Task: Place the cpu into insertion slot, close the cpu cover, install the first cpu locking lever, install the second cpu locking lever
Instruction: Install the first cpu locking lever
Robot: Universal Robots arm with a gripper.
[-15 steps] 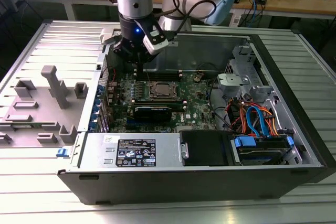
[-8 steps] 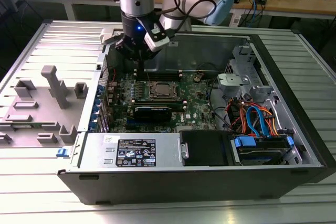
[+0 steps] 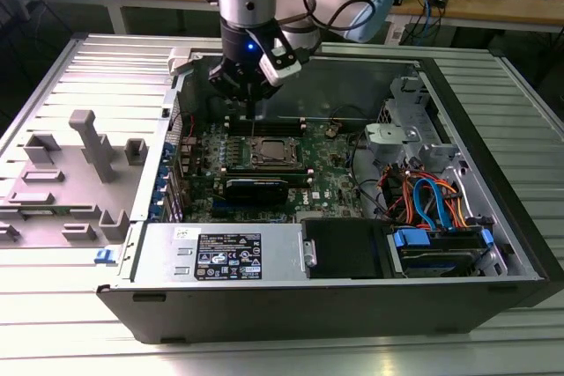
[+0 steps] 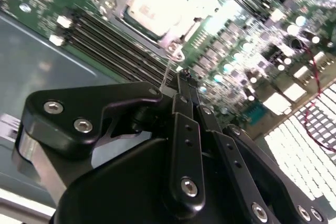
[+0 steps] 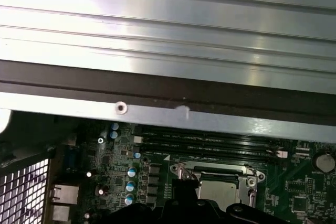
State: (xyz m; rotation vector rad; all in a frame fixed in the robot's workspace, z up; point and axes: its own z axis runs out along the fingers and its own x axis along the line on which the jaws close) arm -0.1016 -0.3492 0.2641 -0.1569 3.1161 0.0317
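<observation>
The cpu (image 3: 272, 152) lies flat in the insertion slot (image 3: 254, 162) on the green board, its silvery top (image 4: 157, 2) bright in both wrist views. The silver cpu cover (image 4: 167, 37) lies down around it, and its frame (image 5: 211, 171) edges the chip (image 5: 218, 191). My gripper (image 3: 254, 114) hangs inside the case just behind the socket, fingers pointing down. Its black fingertips (image 4: 181, 81) are pressed together. A thin silver lever rod (image 4: 167, 73) rises from the socket's corner right beside the tips; contact is unclear.
Long black memory slots (image 3: 264, 121) run behind the socket and a black card (image 3: 257, 188) stands in front of it. The case walls (image 3: 493, 129), a power supply (image 3: 225, 257), coloured cables (image 3: 423, 200) and a grey fixture (image 3: 84, 165) outside surround the board.
</observation>
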